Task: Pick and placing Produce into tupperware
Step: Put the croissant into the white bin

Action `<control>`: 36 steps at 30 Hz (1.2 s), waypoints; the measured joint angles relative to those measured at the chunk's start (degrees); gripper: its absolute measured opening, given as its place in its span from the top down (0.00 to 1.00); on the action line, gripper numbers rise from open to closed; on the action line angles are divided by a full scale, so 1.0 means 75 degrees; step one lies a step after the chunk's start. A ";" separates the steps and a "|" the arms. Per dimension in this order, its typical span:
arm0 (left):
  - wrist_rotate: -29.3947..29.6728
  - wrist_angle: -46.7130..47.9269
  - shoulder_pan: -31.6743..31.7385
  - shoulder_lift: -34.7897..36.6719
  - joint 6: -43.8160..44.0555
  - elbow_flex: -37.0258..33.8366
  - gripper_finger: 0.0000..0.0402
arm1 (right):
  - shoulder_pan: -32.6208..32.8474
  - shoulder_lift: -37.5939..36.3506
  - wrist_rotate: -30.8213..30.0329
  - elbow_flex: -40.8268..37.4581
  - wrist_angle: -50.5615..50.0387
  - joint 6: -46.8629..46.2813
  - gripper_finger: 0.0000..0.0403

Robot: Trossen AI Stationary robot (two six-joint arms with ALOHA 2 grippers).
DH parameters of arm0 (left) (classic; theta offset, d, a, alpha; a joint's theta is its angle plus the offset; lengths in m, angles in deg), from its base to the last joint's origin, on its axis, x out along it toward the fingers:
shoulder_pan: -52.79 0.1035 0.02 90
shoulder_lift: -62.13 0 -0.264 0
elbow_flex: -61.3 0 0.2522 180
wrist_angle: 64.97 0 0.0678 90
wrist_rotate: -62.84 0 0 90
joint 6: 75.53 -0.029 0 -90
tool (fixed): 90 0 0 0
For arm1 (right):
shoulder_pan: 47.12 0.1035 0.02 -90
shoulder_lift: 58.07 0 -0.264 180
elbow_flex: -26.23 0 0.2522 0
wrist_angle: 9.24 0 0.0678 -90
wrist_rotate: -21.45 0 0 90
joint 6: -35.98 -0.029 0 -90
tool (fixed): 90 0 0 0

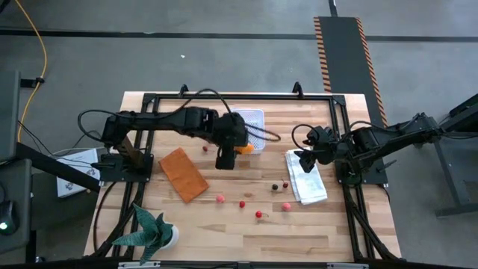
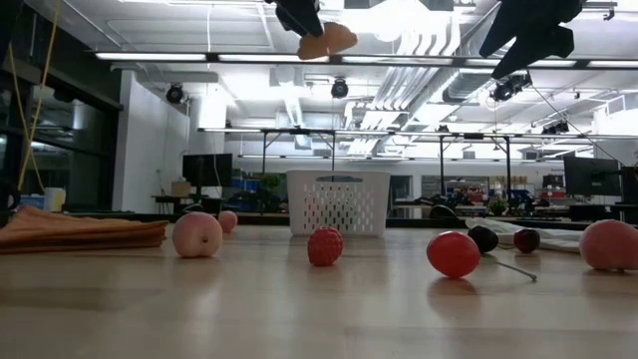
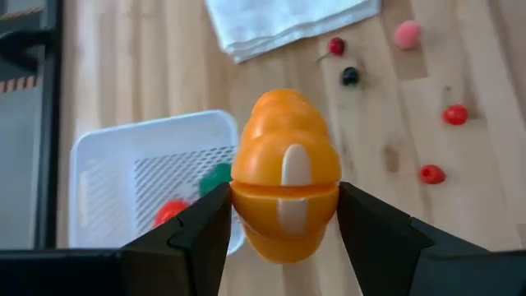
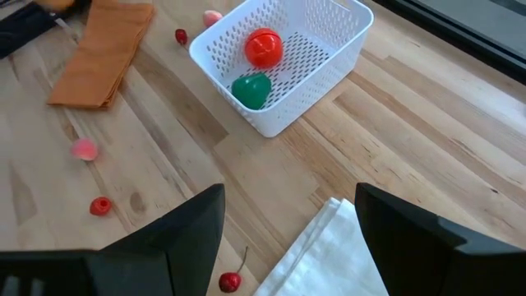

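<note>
The left claw (image 3: pixel 283 238) hangs above the pale wooden bench (image 1: pixel 314 232), its two fingers pressed on an orange toy vegetable (image 3: pixel 284 185). Just beside it, partly under the orange piece, sits the white perforated tub (image 1: pixel 251 123), which holds a red ball (image 4: pixel 264 48) and a green piece (image 4: pixel 251 90). Near the claw on its other side lies a folded orange-brown cloth (image 1: pixel 183 173). Small red, pink and dark berries (image 1: pixel 258 214) are scattered on the planks beyond it, between the claw and the bench's front edge. The right claw (image 4: pixel 288 238) waits spread wide over a folded white cloth (image 1: pixel 306 176), well apart from the tub. A green spiky plant (image 1: pixel 153 229) stands at a bench corner. Behind the bench the room shows ceiling light strips (image 2: pixel 199 57), desks and monitors.
</note>
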State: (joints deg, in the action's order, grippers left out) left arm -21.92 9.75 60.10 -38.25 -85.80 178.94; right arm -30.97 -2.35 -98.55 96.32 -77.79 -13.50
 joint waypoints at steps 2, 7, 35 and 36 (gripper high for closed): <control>0.0000 0.0243 0.0156 0.0000 0.0010 0.0148 0.50 | 0.0000 0.0000 -0.0003 0.0000 0.0000 0.0000 0.35; 0.0000 0.0735 0.0622 0.0009 0.0022 0.0612 0.50 | 0.0000 0.0000 -0.0006 0.0000 0.0000 0.0000 0.35; -0.1369 0.1246 0.3425 0.0076 -0.0254 0.1573 0.50 | 0.0000 0.0003 -0.0009 0.0000 -0.0006 -0.0188 0.35; -0.1437 0.1174 0.3504 0.0076 -0.0261 0.1573 0.50 | 0.0003 0.0003 -0.0009 0.0000 -0.0006 -0.0204 0.35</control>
State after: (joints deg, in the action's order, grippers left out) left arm -32.70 18.56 86.38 -37.68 -87.76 190.74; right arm -30.95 -2.33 -98.61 96.32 -77.83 -15.03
